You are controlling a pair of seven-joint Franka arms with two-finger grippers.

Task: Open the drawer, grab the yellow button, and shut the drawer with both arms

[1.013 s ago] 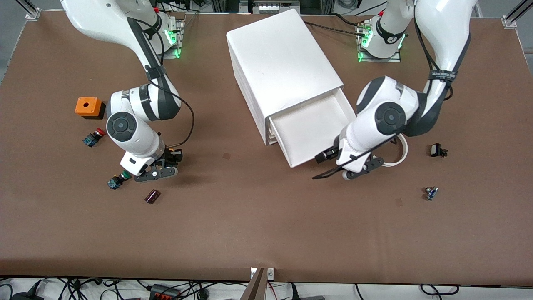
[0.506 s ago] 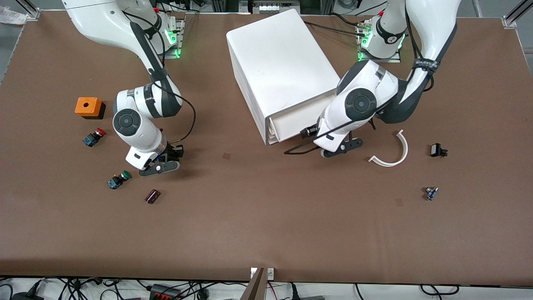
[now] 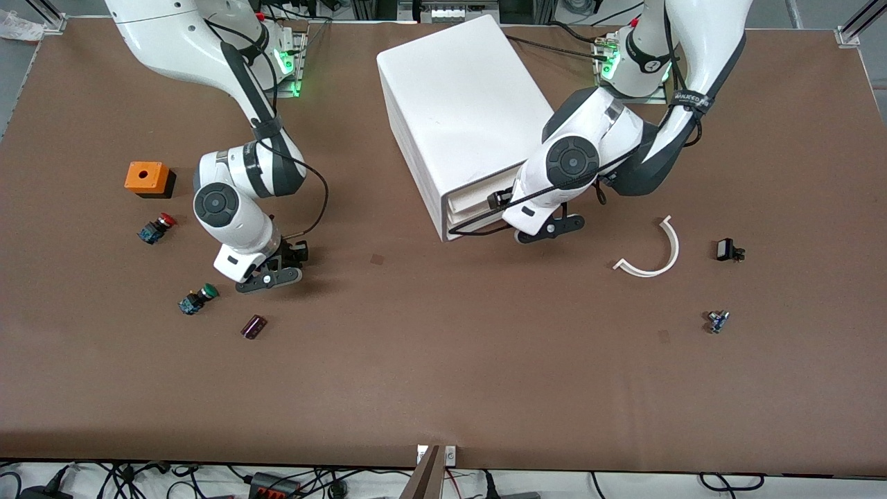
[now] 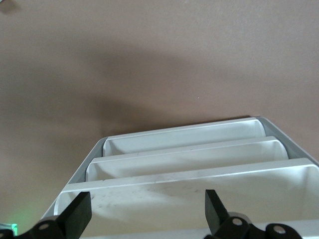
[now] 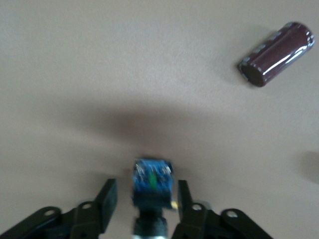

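Note:
The white cabinet (image 3: 461,90) stands mid-table. Its uppermost drawer (image 3: 477,197) is pushed in, with its front about level with the two lower ones. My left gripper (image 3: 551,229) is open at the drawer fronts. In the left wrist view (image 4: 147,216) its fingers straddle the top drawer's front (image 4: 189,191). My right gripper (image 3: 271,274) is low over the table toward the right arm's end. In the right wrist view (image 5: 144,199) it is open around the button (image 5: 152,181), which has a blue-and-black body and a speck of yellow. There is a gap at each finger. The button is hidden in the front view.
An orange box (image 3: 147,178), a red-capped button (image 3: 156,228), a green-capped button (image 3: 196,299) and a maroon cylinder (image 3: 253,326) lie near the right gripper. A white curved strip (image 3: 657,253) and two small parts (image 3: 727,249) (image 3: 717,321) lie toward the left arm's end.
The left gripper has pushed the top drawer from half out to fully in. The right gripper has shifted slightly away from the green-capped button.

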